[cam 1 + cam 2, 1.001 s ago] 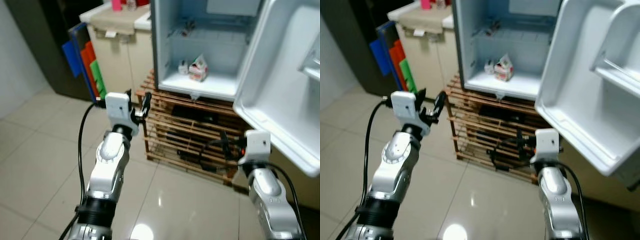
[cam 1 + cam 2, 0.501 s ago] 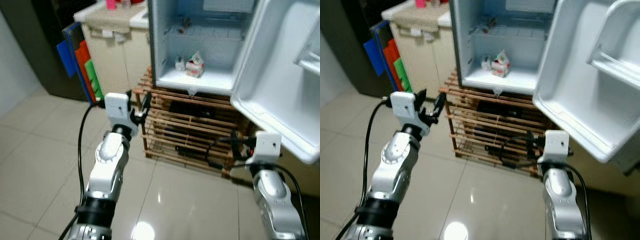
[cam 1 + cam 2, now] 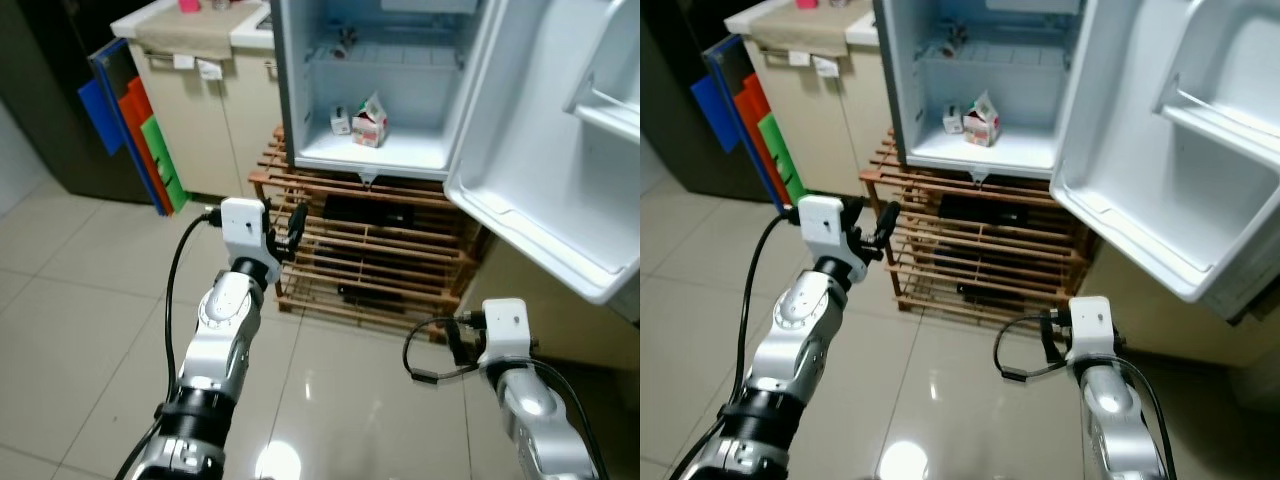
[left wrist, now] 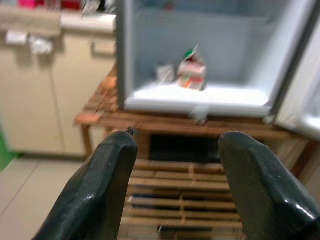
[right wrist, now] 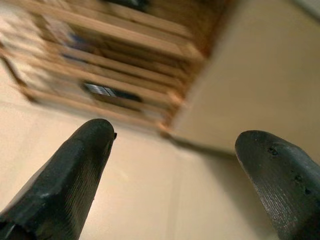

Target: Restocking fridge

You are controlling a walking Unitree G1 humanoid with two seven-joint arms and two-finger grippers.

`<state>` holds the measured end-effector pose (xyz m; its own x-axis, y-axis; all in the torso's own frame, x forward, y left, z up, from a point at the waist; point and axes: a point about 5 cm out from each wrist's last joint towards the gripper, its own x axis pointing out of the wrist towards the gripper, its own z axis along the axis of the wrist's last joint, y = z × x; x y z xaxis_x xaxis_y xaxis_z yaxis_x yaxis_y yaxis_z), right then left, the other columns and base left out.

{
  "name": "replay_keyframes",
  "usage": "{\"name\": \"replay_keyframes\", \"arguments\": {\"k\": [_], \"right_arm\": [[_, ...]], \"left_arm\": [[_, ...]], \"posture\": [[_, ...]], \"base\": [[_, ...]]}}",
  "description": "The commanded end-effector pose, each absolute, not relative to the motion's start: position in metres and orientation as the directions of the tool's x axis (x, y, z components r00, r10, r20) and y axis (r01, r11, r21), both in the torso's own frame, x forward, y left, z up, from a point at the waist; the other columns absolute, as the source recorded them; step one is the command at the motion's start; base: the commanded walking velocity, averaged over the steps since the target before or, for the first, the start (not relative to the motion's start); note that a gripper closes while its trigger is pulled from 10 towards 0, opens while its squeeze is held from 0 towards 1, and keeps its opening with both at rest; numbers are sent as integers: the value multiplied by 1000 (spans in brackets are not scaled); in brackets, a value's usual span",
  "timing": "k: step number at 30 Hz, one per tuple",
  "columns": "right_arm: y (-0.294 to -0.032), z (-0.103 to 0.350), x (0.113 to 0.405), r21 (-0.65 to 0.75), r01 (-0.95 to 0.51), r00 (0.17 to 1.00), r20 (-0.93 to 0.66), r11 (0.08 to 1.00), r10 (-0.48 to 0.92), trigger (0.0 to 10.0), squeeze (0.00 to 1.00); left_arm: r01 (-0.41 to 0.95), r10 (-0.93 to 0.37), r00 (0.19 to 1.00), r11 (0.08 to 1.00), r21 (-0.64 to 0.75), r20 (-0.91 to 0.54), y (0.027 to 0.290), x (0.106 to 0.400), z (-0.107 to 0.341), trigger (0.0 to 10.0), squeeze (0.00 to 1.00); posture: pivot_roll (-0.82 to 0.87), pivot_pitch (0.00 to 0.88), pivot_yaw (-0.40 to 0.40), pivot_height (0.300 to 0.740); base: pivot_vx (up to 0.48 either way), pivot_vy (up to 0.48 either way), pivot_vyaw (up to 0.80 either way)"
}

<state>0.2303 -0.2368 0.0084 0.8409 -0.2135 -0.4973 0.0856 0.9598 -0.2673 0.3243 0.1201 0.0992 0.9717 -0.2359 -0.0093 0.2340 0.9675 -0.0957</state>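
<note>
A small fridge (image 3: 300,90) stands open on a slatted wooden rack (image 3: 370,250), its door (image 3: 560,150) swung wide to the robot's right, the far edge of the door cut off by the frame. On the fridge floor sit a small carton (image 3: 371,119) with a red and white face and, just beside it on the left, a smaller pale item (image 3: 341,121) – too small to say what it is. The upper shelf holds something dark that cannot be made out.

The left gripper (image 4: 175,165) is raised in front of the rack, empty, its two black fingers (image 4: 100,190) spread apart with the carton (image 4: 190,75) visible well beyond the gap between them. The right gripper (image 5: 175,175) hangs lower, near the rack's right corner, also empty and spread wide; its wrist view is blurred, showing the rack's slats and a beige wall above tiled floor (image 3: 80,320). A black cable loops beside the right wrist.

To the left stand a beige cabinet (image 3: 220,110) and blue, red and green panels (image 3: 135,130) leaning by it – the objects on the cabinet top are cropped
</note>
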Motion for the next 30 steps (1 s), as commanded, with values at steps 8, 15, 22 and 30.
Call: {"name": "replay_keyframes", "arguments": {"k": [8, 15, 22, 30], "right_arm": [[-292, 12, 221, -459, 379, 659, -476, 804, -583, 10000, 0], [-302, -36, 178, -391, 435, 418, -710, 811, -567, 10000, 0], [-317, -44, 162, -408, 500, 322, -731, 764, -601, 10000, 0], [-337, 9, 214, -506, 527, 550, -410, 683, -728, 10000, 0]], "left_arm": [[261, -269, 959, 961, -89, -94, 119, 324, 78, 10000, 0], [204, -239, 937, 967, -155, -254, 125, 320, 45, 10000, 0], [222, -259, 923, 963, -153, -285, 123, 320, 40, 10000, 0], [129, -185, 899, 978, -162, -398, 138, 314, 20, 10000, 0]], "posture": [[-211, 0, 54, 740], [-212, 0, 56, 740], [-215, 0, 62, 740], [-215, 0, 69, 740]], "base": [[0, -474, 0], [0, -471, 0], [0, -463, 0], [31, -51, 0]]}}
